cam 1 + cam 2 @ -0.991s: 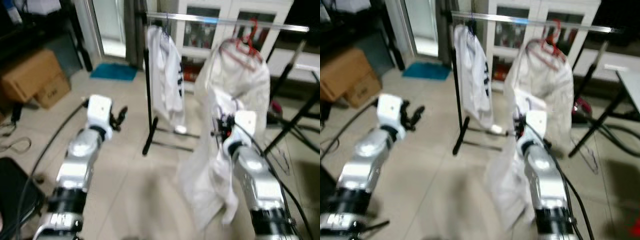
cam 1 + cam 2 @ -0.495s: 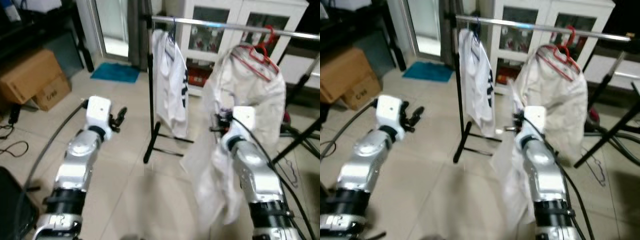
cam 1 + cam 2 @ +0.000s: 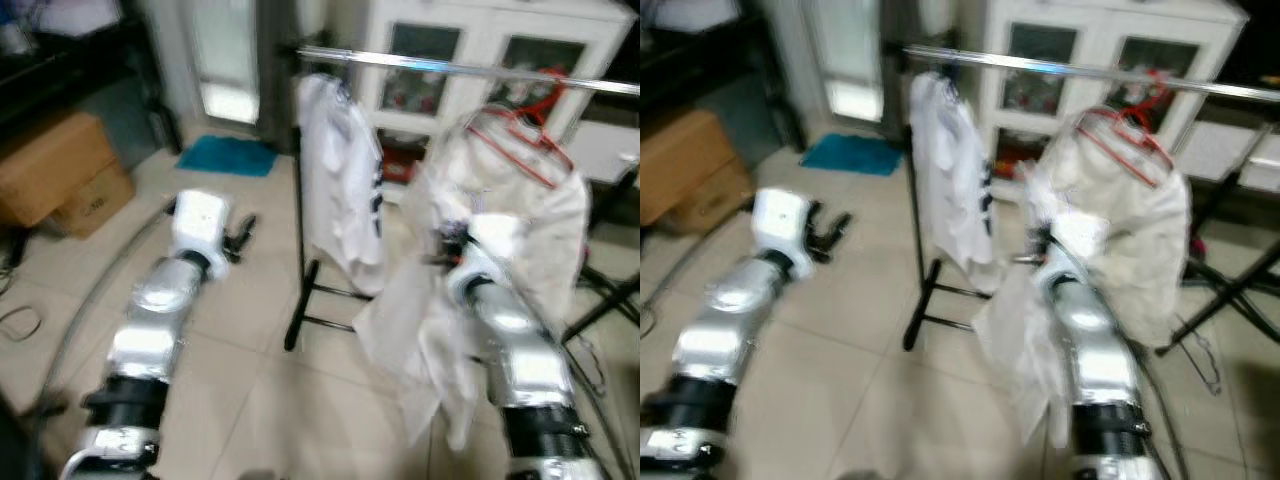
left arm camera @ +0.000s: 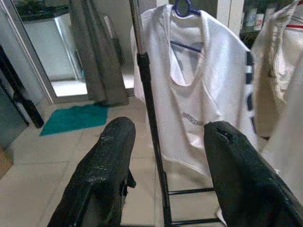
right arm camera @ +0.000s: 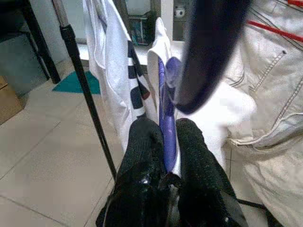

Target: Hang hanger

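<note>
- The right gripper (image 5: 165, 156) is clamped on a purple hanger (image 5: 166, 113); its two black fingers (image 5: 142, 156) pinch the hanger's flat plastic from both sides.
- That hanger carries a white garment (image 3: 420, 330), which hangs down in front of the right arm to near the tiled floor (image 3: 270, 400), just before the rack.
- A chrome rail (image 3: 450, 67) tops the clothes rack, and a black upright post (image 3: 298, 210) holds it up at the left end.
- On the rail, a white T-shirt (image 4: 199, 94) with dark sleeve stripes hangs from a blue hanger (image 4: 185, 8) next to the post. A small line of print crosses its chest, too blurred to read.
- Farther right on the rail, a cream jacket (image 3: 530, 210) hangs on a red hanger (image 3: 520, 125).
- The left gripper (image 4: 165, 137) is held out over the floor, left of the post, with its fingers spread wide and nothing between them.
- A cardboard box (image 3: 60, 170) sits at far left; any print on it is unreadable.
- A teal mat (image 3: 228, 156) lies by the doorway, and a white glass-door cabinet (image 3: 470, 40) stands behind the rack.
</note>
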`<state>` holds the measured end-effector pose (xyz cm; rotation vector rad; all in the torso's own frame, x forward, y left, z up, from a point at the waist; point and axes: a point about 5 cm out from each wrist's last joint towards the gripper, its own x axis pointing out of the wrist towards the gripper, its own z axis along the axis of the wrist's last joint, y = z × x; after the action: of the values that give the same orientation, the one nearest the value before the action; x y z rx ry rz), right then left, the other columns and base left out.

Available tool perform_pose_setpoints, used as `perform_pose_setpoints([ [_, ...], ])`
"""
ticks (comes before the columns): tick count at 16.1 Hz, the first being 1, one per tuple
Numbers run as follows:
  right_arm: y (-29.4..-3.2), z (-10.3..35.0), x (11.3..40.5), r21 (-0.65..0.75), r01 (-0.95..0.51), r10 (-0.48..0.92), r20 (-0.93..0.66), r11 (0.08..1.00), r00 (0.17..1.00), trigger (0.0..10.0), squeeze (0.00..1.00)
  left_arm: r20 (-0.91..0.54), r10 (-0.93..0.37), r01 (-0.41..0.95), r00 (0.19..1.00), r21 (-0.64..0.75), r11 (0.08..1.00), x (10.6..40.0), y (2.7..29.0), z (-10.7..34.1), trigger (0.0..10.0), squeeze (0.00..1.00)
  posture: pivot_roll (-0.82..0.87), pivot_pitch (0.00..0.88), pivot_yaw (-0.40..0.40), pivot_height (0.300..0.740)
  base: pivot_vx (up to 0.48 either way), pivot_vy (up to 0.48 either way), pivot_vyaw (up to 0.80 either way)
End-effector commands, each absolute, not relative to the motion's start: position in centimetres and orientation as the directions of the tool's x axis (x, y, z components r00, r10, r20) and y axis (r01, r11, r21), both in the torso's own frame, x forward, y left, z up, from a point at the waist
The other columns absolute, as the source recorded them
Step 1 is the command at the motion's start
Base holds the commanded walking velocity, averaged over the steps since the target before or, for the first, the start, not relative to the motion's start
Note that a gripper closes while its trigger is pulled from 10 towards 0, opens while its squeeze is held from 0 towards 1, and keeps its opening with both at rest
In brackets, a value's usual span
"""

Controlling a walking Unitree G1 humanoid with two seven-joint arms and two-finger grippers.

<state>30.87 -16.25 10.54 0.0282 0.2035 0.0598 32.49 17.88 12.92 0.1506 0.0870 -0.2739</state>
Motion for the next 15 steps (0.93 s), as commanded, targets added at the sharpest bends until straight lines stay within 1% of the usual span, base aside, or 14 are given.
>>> perform_pose_setpoints([
  [1,-17.6,11.5,31.0,0.011,-0.022,0.023,-0.157,1.000,0.987,10.0,0.00,-0.079,-0.321,0.329,0.944,0.143,0.933,32.7,16.4,13.6,10.0,0.00,0.08,0.000,0.013,0.740,0.428,0.000,-0.80],
  [12,-16.9,12.0,31.7,0.002,-0.071,0.070,-0.141,0.998,0.987,10.0,0.00,-0.078,-0.341,0.349,0.937,0.149,0.925,32.4,16.3,13.6,10.0,0.00,0.10,0.000,-0.001,0.740,0.429,0.000,0.00],
  [15,-16.8,12.7,31.7,0.007,-0.070,0.070,-0.114,0.998,0.991,10.0,0.00,-0.066,-0.356,0.362,0.932,0.147,0.920,32.3,16.1,13.8,10.0,0.00,0.10,0.000,0.001,0.740,0.430,0.000,0.00],
])
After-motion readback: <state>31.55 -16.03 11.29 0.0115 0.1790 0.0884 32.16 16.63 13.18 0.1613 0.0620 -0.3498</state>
